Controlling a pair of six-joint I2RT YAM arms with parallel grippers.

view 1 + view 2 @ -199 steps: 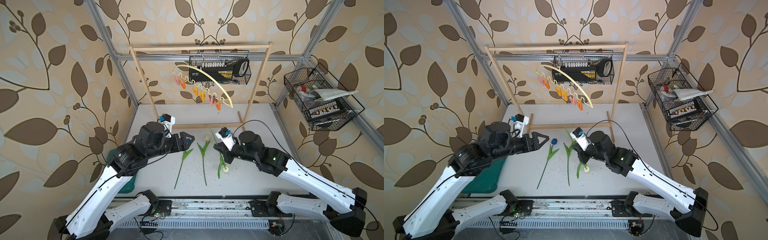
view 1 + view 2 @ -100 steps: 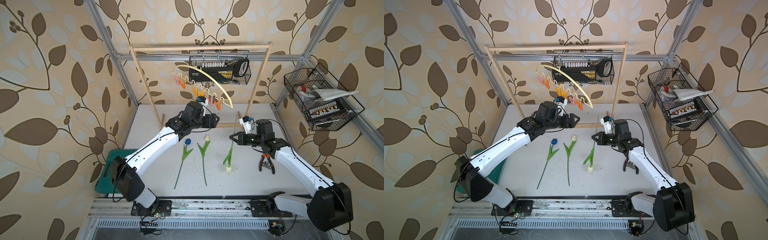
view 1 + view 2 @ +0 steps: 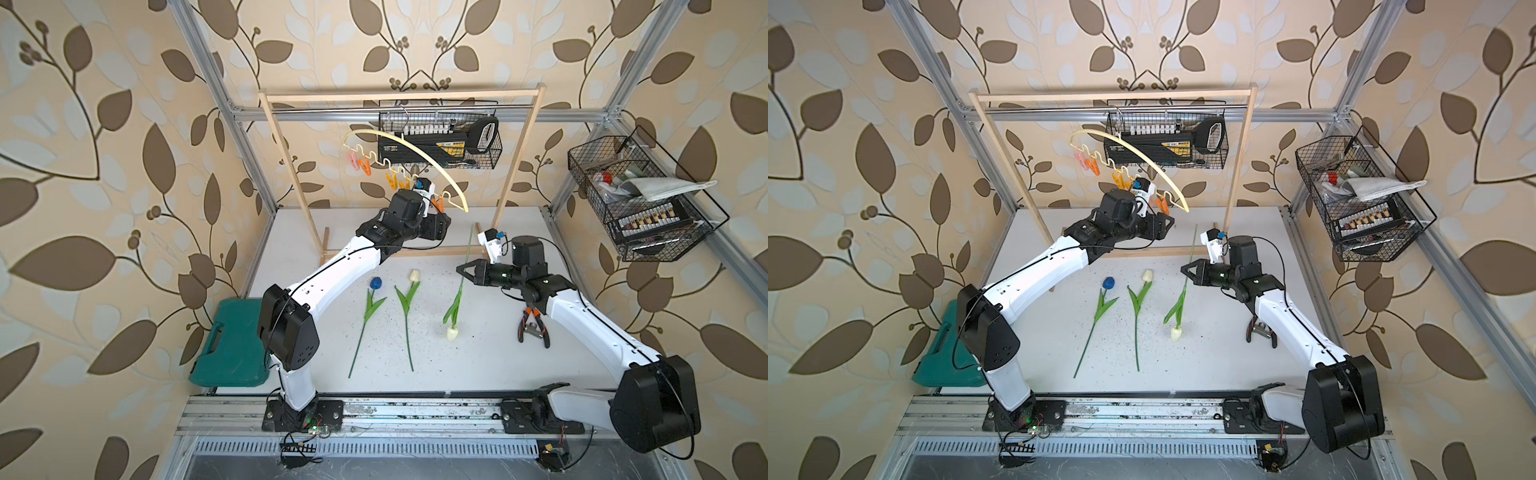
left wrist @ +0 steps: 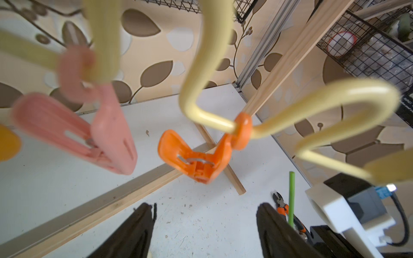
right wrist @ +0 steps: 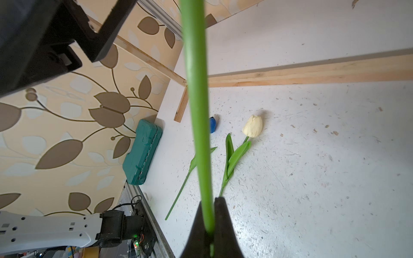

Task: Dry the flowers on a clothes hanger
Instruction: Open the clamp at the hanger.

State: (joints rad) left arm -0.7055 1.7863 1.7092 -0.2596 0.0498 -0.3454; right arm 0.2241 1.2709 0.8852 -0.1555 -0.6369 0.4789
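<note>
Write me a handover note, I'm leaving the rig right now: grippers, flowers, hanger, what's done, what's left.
Left gripper: open, jaws short of the last orange pin on the hanger, not touching it.
Right gripper: shut on the stem of a white tulip, head hanging down.
Blue tulip and second white tulip lie on the table.
Done: nothing pinned.
Left: pin all three.

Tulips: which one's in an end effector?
The head-down cream tulip, stem pinched in the right end effector. The blue tulip and second cream tulip lie loose.
</note>
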